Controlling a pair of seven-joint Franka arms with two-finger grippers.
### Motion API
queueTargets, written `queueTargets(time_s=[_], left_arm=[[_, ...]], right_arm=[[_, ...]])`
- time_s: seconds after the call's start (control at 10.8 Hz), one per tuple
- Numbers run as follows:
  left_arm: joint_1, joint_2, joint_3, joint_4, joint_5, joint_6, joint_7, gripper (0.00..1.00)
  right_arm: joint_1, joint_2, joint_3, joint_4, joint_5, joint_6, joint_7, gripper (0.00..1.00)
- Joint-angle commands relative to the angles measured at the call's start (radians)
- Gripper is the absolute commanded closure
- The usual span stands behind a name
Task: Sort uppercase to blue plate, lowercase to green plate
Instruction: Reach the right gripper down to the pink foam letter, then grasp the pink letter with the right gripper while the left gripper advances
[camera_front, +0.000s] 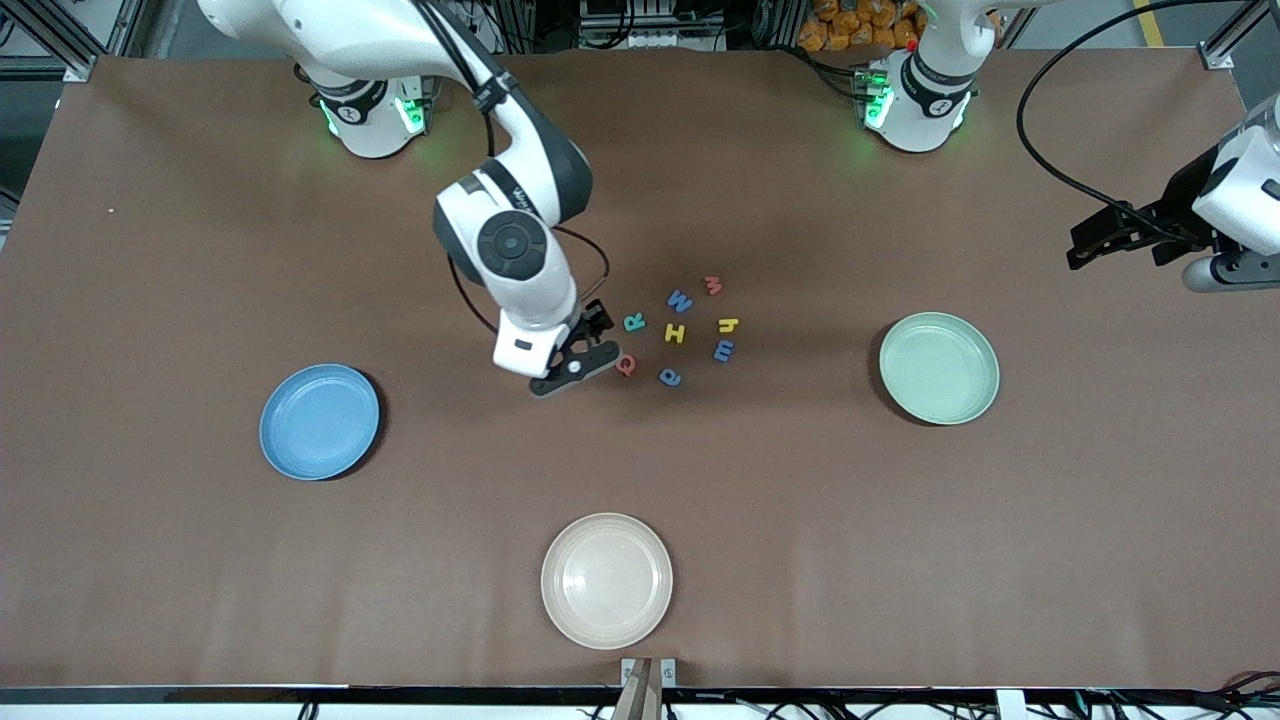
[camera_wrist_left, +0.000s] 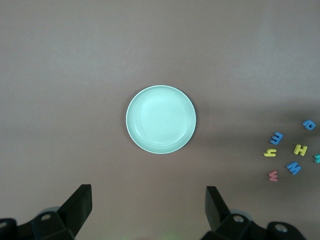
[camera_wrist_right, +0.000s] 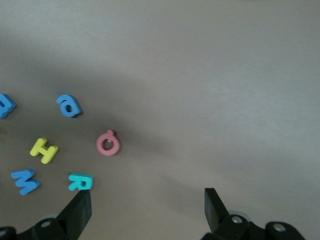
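Uppercase Q (camera_front: 626, 365), red, on tabletop (camera_front: 200, 560) at cluster's left edge, just beside my right gripper (camera_front: 585, 358), fingers apart, empty. Risk I see: R (camera_front: 634, 322) close by, could get nudged. Left gripper (camera_front: 1100, 240) waits spread, above green plate (camera_front: 985, 380) end.

A beige plate (camera_front: 606, 580) sits bare on the brown tabletop (camera_front: 150, 560), close to the edge nearest the front camera — about midway along it. Past the tabletop's top edge, a heap of orange bags (camera_front: 858, 24) shows — plus aluminium framing (camera_front: 80, 40).
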Motion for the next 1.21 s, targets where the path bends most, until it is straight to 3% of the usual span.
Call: queueTargets(time_s=[0.0, 0.74, 1.12], left_arm=[[0.003, -0.007, -0.017, -0.004, -0.006, -0.014, -0.04, 0.0], [-0.002, 0.011, -0.028, 0.002, -0.018, -0.026, -0.27, 0.0], [-0.002, 0.013, -0.041, 0.002, -0.015, -0.026, -0.297, 0.0]], right_arm=[[0.057, 0.066, -0.008, 0.02, -0.006, 0.079, 0.072, 0.05], [0.1, 0.199, -0.008, 0.025, -0.02, 0.227, 0.18, 0.11], [0.111, 0.236, -0.008, 0.042, -0.034, 0.239, 0.186, 0.25]])
